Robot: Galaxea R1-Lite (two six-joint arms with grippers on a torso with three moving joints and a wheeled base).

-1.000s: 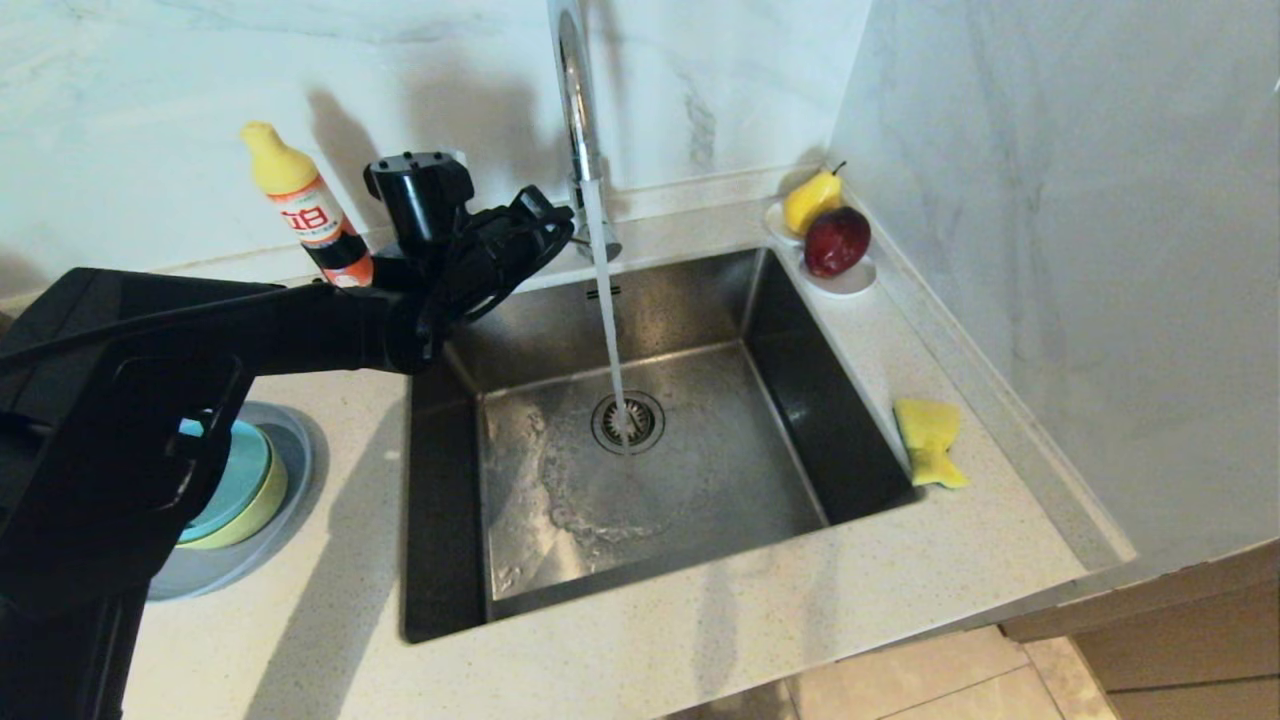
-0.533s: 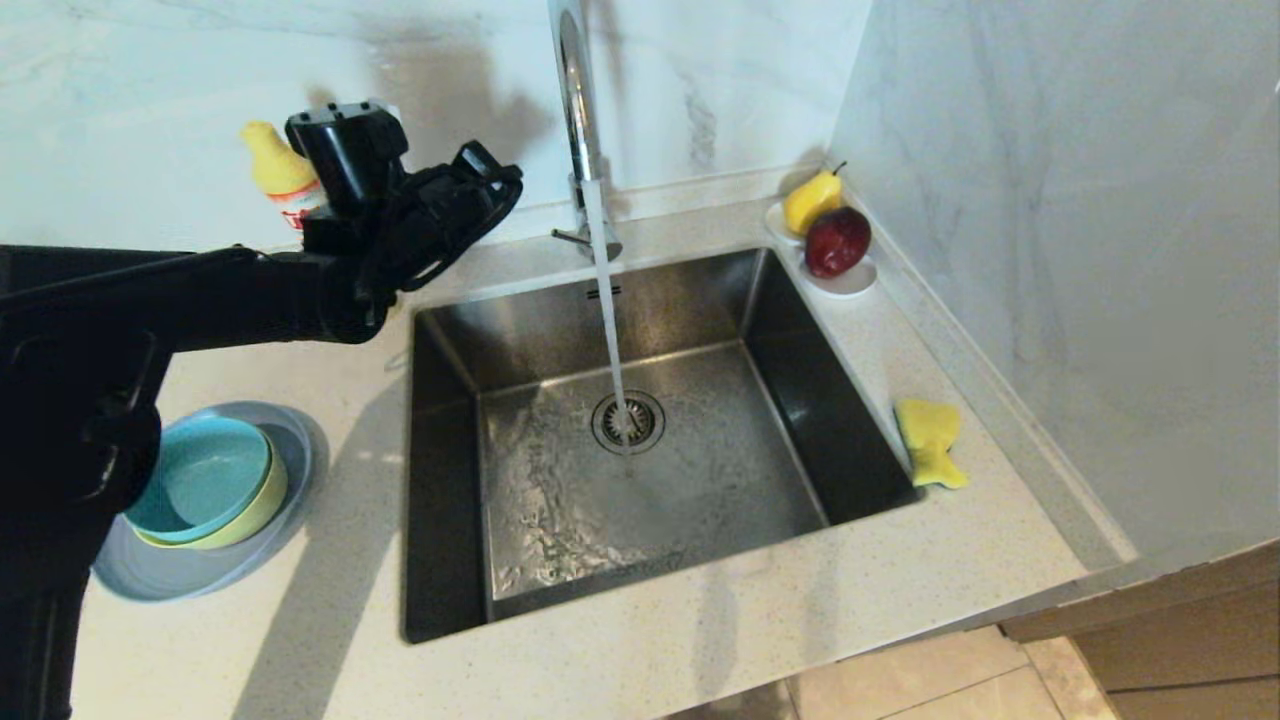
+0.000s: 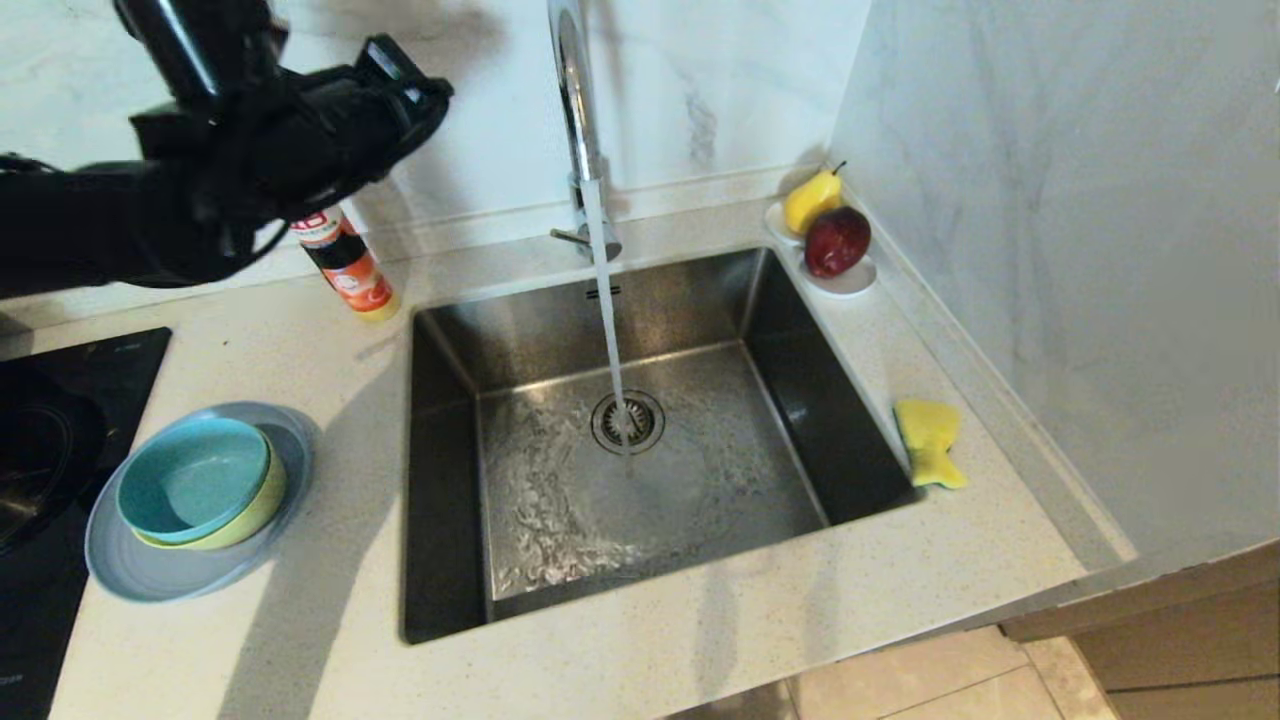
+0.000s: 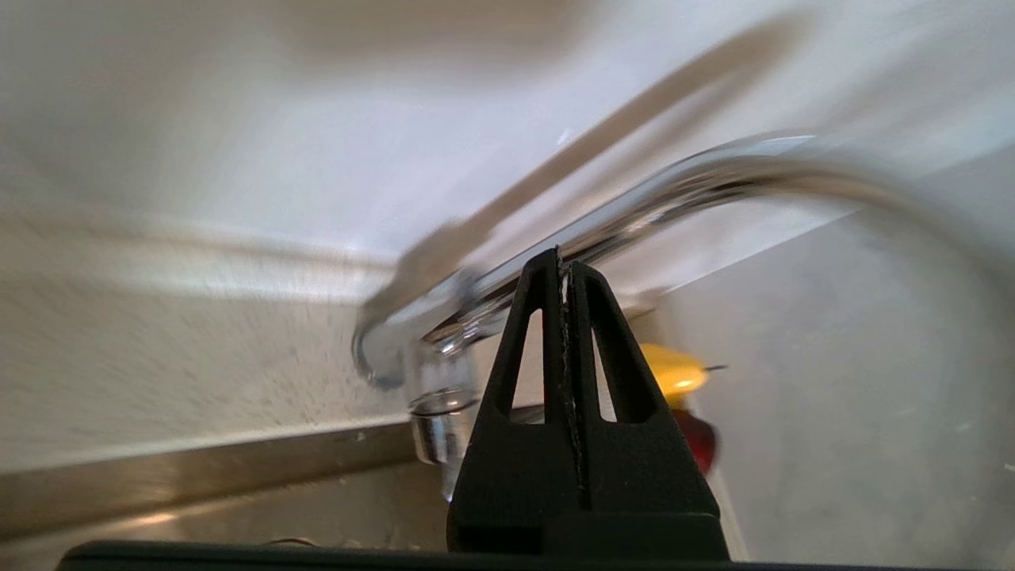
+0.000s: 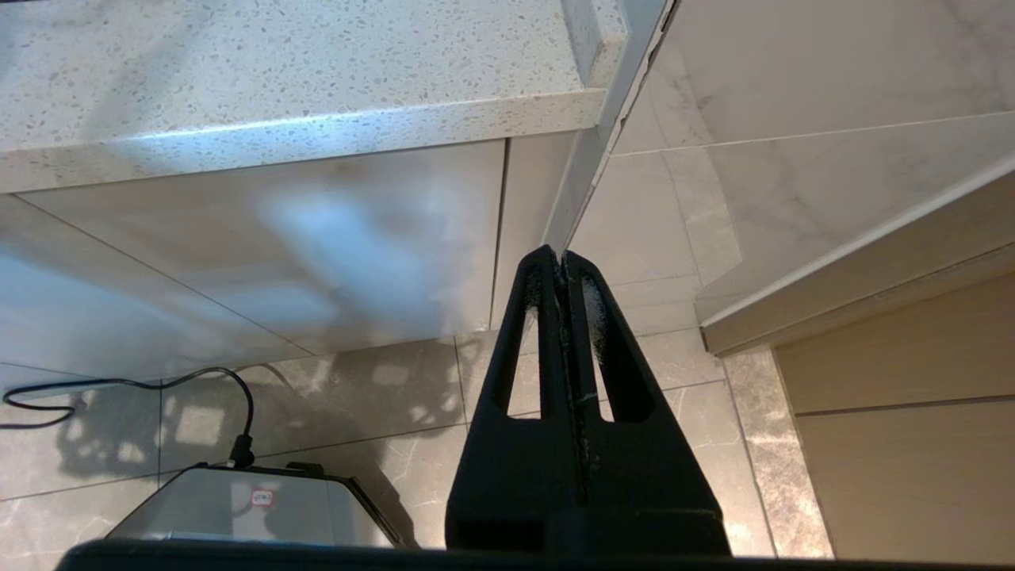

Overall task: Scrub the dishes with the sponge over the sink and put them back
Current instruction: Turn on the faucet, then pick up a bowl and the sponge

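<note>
1. One large speckled pale stone countertop [image 3: 700, 640] fills the head view, backed by white marbled wall.
2. Set into it is the square brushed stainless steel sink [image 3: 640, 440], with water falling from the tall chrome faucet [image 3: 575, 110] at its twelve o'clock edge onto the round drain strainer [image 3: 628, 421].
3. Raised high at the sink's ten o'clock, the black left arm reaches in from the left edge, its forearm roughly level above the counter; the left gripper [image 4: 564, 266] has its two fingers pressed together on nothing, the faucet's curved spout beyond its tips in the left wrist view.
4. At the sink's nine o'clock sits the wide shallow grey-blue plate [image 3: 150, 575], carrying the pale yellow-green bowl [image 3: 262, 505] with the small teal-blue bowl [image 3: 190, 480] nested inside.
5. Below the arm, at eleven o'clock, stands an orange-labelled bottle [image 3: 350, 270].
6. A small white dish [image 3: 850, 283] at one o'clock holds a red apple [image 3: 836, 240] and a yellow pear [image 3: 810, 200].
7. At three o'clock the yellow waisted foam sponge [image 3: 930, 440] lies on the counter just beside the rim.
8. Hanging below the counter's edge over the tiled floor, the right gripper [image 5: 561, 258] is pressed closed and empty.
</note>
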